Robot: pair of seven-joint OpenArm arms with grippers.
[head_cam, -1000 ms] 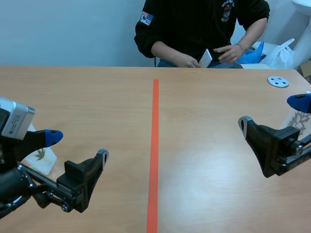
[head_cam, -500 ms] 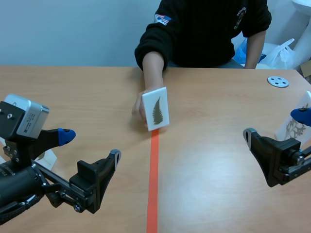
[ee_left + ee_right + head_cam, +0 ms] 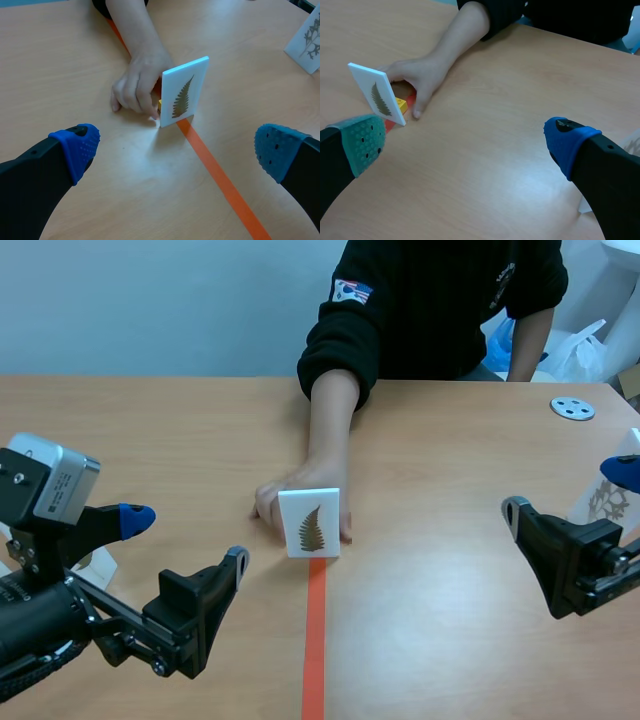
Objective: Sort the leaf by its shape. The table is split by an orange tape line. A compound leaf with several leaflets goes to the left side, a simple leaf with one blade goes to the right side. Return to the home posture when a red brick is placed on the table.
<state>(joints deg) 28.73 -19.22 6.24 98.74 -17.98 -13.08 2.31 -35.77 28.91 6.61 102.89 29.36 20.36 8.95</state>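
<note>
A white card (image 3: 309, 523) bearing a fern-like leaf with several leaflets stands upright on the orange tape line (image 3: 314, 640), and a person's hand (image 3: 278, 498) holds it from behind. In the left wrist view the card (image 3: 184, 92) stands ahead of my open left gripper (image 3: 175, 150), with a small yellow piece (image 3: 160, 104) at its base. My left gripper (image 3: 186, 538) hangs low at the near left, with nothing between its fingers. My right gripper (image 3: 568, 490) is open at the far right. In the right wrist view the card (image 3: 379, 95) is ahead of my right gripper (image 3: 465, 142), off to one side.
Another leaf card (image 3: 606, 495) stands behind my right gripper, and part of a further card (image 3: 98, 565) shows behind my left one. A white disc (image 3: 573, 408) lies at the back right. The person's forearm (image 3: 330, 430) reaches across the table's middle.
The person brought the card out, then set it down on the tape line, closer to me. My left arm shifted slightly a second ago and has held still since.
</note>
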